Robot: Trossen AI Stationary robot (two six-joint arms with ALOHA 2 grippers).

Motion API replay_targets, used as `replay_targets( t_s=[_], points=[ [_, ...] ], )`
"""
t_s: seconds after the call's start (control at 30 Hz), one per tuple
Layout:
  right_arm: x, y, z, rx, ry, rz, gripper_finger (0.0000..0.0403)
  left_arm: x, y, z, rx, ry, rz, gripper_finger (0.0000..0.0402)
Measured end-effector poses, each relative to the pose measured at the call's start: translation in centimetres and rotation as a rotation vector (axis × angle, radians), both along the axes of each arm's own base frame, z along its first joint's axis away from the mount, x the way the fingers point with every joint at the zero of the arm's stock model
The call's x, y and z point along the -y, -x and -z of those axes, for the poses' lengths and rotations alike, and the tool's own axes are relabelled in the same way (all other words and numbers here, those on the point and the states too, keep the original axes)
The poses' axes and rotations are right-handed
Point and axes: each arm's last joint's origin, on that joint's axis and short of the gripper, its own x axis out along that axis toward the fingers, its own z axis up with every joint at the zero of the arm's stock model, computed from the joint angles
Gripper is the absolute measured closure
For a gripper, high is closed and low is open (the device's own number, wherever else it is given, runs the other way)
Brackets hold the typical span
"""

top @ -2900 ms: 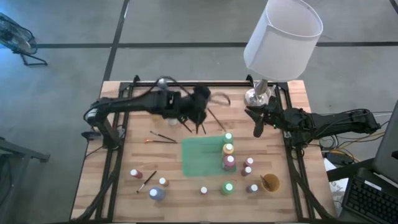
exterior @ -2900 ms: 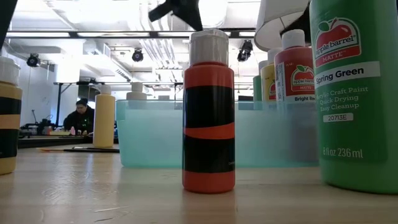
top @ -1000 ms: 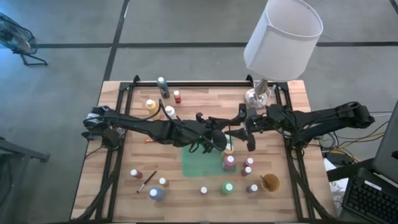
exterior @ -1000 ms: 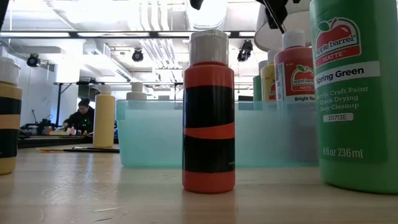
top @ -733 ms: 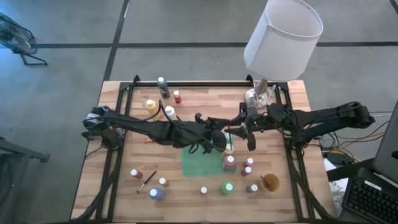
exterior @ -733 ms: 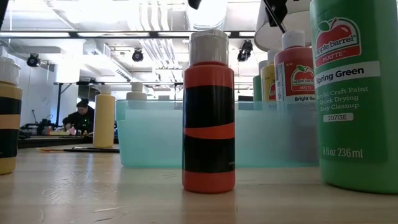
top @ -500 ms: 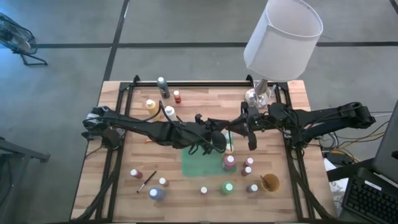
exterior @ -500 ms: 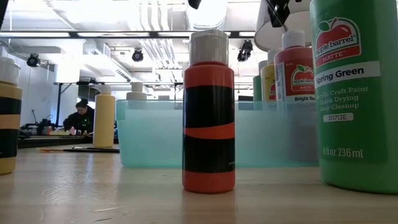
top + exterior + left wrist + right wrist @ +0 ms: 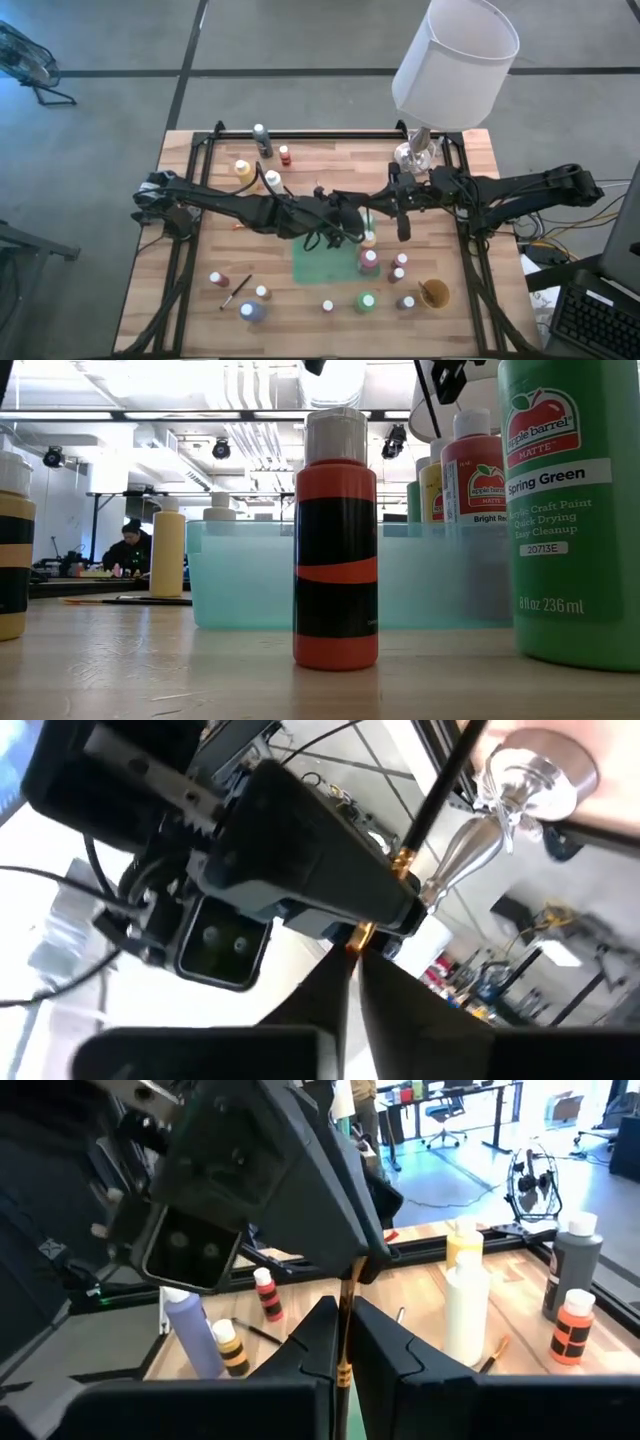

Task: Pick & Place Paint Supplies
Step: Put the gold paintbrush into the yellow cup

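Right wrist view: right hand (image 9: 342, 1342) clamped on a brush (image 9: 346, 1320); the left hand (image 9: 352, 982), tip to tip with it, grips the brush just beside. Bottles (image 9: 367, 261) stand just below in the green bin (image 9: 325, 258); most supplies lie scattered farther across the surface (image 9: 210, 250), unplaced.

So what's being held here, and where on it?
A thin dark-handled brush, gripped on its shaft from both sides: the right gripper is shut on it, and the left gripper pinches it just beside, near a gold band.
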Motion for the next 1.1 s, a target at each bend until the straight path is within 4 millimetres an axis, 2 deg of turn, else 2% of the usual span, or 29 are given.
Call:
replay_targets(
  t_s=[0.2,0.37,0.5,0.67,0.73,0.83,0.97,1.1],
  points=[
    [0.0,1.3,-1.1,-0.043,0.007,-0.001,0.0391,-0.2,0.3,-0.2,0.114,0.195,-0.114,0.0304],
    [0.0,3.3,-2.0,-0.077,0.010,-0.001,0.0391,-1.7,2.6,-2.0,0.306,0.445,-0.321,0.0271],
    [-0.8,5.3,-2.8,-0.048,0.019,0.011,0.0391,-3.7,5.4,-2.9,0.370,0.735,-0.390,0.0268],
    [-3.0,6.8,-3.1,-0.017,0.066,0.011,0.0392,-6.3,8.2,-3.3,0.377,1.202,-0.385,0.0274],
    [-4.3,7.2,-3.1,-0.011,0.113,0.012,0.0392,-7.2,8.9,-3.0,0.393,1.357,-0.378,0.0275],
    [-6.4,7.7,-2.8,-0.020,0.201,-0.014,0.0392,-8.2,9.5,-2.0,0.415,1.491,-0.382,0.0275],
    [-9.3,8.8,-2.2,-0.031,0.279,-0.010,0.0392,-8.9,9.9,0.0,0.475,1.532,-0.384,0.0276],
    [-11.4,11.0,-1.8,-0.026,0.273,0.069,0.0392,-9.0,10.1,2.0,0.508,1.535,-0.351,0.0276]
  ],
)
